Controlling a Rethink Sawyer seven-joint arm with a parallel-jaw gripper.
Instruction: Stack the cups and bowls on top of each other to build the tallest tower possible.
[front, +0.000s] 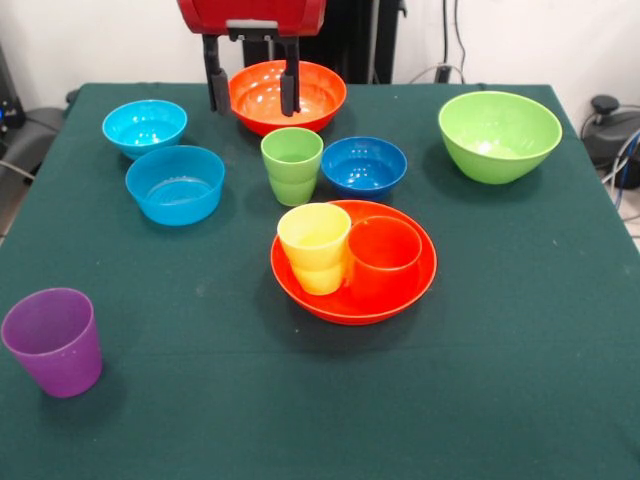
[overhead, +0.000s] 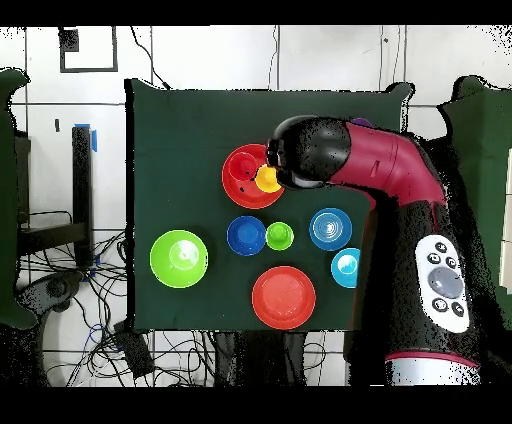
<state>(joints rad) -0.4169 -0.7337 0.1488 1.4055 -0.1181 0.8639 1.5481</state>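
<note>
The claw (front: 251, 88) hangs with its fingers apart and empty above the far orange bowl (front: 288, 95). On the green worktop (front: 520, 330), every cup and bowl stands upright, mouth up. The yellow cup (front: 315, 248) and orange cup (front: 384, 256) sit touching inside the near orange bowl (front: 354, 262). The purple cup (front: 54, 341) stands alone, well apart, near one front corner.

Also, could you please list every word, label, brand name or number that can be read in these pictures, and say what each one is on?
None can be read. No cup, bowl or the green cloth shows any printing.
The arm's grey button pad in the overhead view carries small marks, too small to read.
The red housing above the pincer shows no legible label.
</note>
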